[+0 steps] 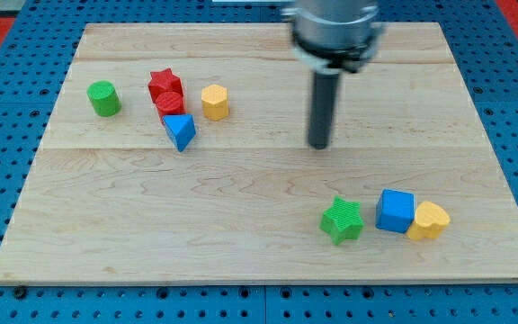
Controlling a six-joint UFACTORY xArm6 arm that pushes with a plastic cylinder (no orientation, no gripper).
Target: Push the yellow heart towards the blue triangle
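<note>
My tip [319, 144] bare, mid-board, touching nothing. Yellow heart [430, 220] near bottom-right corner, touching blue cube [395, 211]. I'd circle behind heart's right, push toward blue triangle [181, 131] upper-left, skirting cube.

Arm housing [333, 27] enters from the view's top, blurred. Body is grey to silver metal, cylindrical, cut off by the frame edge so the upper part cannot be seen. Lower rim carries a darker band, nearly black, with a lighter highlight along its curved face. Small dark lugs or clamp parts project at the band's underside; detail too soft to make out screws or markings. Below it hangs a straight rod [321, 108], dark grey to black, round in section, even width along its length, matte with a faint paler streak down one side. My tip [319, 146] ends blunt and flat, same dark colour as the rod.
</note>
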